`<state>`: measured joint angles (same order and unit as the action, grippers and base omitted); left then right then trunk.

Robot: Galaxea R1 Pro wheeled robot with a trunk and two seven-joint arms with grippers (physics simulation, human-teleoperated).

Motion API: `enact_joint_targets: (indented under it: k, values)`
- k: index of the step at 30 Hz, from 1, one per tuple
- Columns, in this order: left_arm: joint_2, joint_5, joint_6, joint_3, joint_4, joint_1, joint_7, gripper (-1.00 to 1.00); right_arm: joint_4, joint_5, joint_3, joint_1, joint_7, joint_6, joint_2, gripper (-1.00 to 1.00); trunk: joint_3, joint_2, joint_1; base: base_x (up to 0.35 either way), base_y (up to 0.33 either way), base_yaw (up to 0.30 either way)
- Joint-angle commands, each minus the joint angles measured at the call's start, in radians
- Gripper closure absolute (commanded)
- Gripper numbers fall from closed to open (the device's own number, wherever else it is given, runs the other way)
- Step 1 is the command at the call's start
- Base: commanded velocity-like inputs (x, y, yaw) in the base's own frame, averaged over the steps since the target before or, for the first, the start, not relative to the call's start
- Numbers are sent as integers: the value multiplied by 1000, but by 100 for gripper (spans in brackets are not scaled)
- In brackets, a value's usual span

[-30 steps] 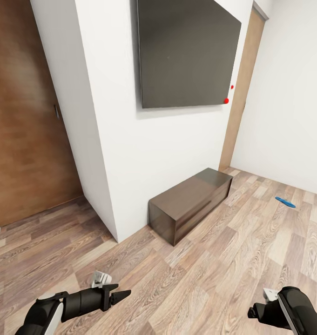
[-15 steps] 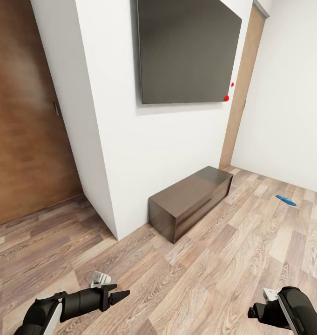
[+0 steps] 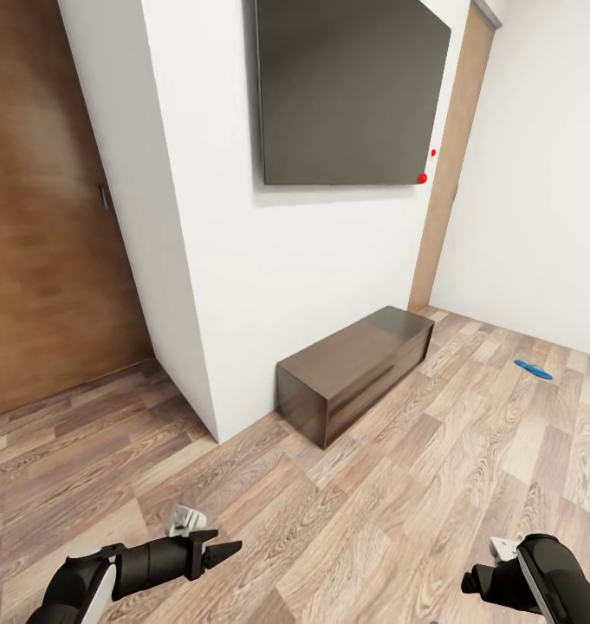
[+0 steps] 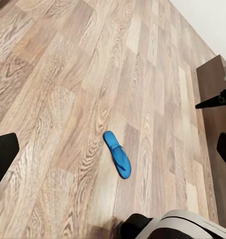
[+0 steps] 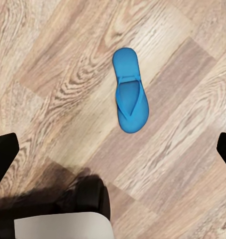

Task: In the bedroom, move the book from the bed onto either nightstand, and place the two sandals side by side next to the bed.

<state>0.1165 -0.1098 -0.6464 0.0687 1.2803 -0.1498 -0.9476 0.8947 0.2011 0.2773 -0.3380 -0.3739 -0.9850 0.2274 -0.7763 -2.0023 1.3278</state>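
right pincer apart over bright blue flat sandal on plank floor; left pincer apart too.

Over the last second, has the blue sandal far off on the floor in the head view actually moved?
No. The sandal keeps its place relative to the dark bench; both drift slightly together, so the camera shifted.

A light wood-plank floor carries a low dark bench against the wall and a blue sandal lying flat farther off.

Bright blue sandal, wood-grain floor
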Motion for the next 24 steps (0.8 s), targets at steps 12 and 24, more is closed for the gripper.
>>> enact_joint_targets:
  k: [12, 24]
  values:
    - [0, -5, -7, 1, -2, -1, 1, -100, 0, 11, 0, -1, -9, -3, 0, -100, -39, -85, 46, 0, 0, 0]
    - [0, -5, -6, 1, -2, -1, 1, -100, 0, 11, 0, -1, -8, -2, -1, -100, -76, -169, 92, 0, 0, 0]
